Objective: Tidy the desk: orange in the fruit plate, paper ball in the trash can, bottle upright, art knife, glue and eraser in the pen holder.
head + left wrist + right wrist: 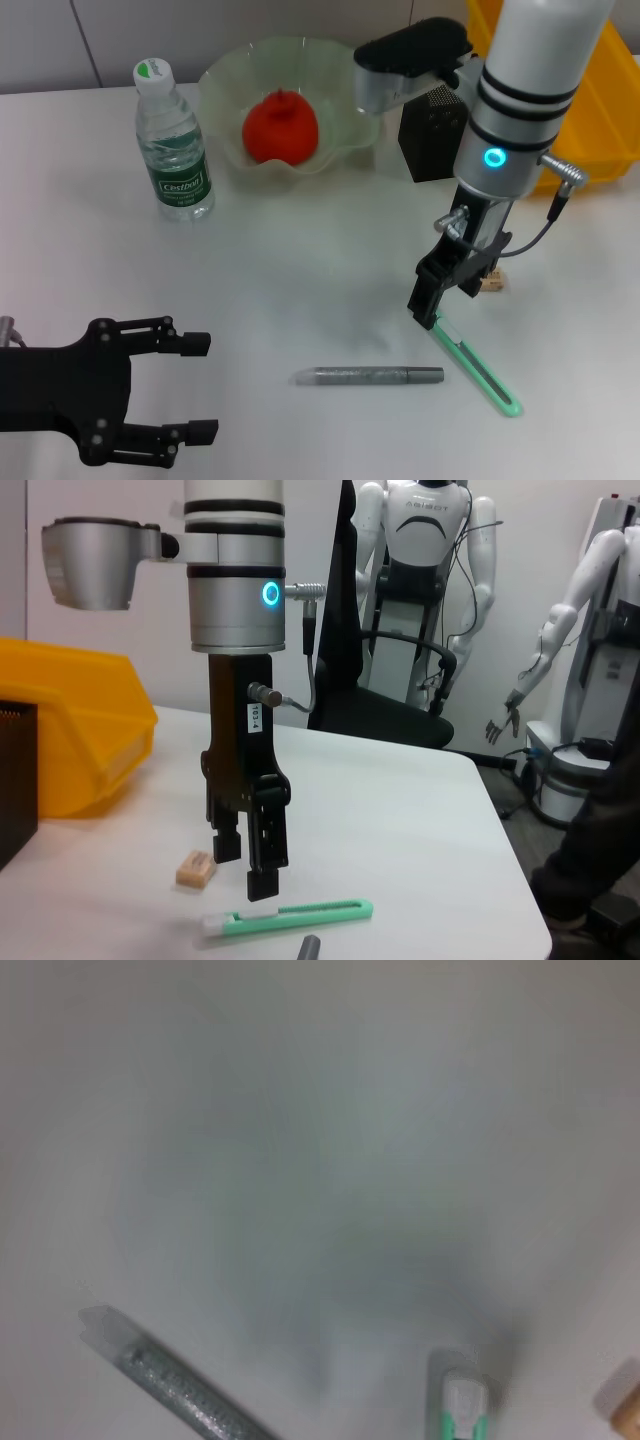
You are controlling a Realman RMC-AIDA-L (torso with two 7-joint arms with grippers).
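While my left end effector (205, 388) hovers over the near left part of the counter (300, 270) with its fingers spread and nothing between them, my right end effector (428, 305) hangs straight down over the near right part. Its fingers point at the counter with a wide gap between them, and they grip nothing. The tips hover just above the white end of the knife (480, 368), a green one lying flat and running away toward the near right. From the left wrist the tips seem slightly clear of the knife, though I cannot tell for sure. Just beside the fingers on the far side lies the small tan eraser (491, 282). To the left of the knife, well clear of it, the grey glue (367, 376) lies flat. The orange (281, 127) sits in the plate (330, 70) at the back. Left of the plate the bottle (172, 143) stands upright. Right of the plate stands the black holder (430, 135), partly hidden by my right arm, with a yellow bin (610, 100) behind it.
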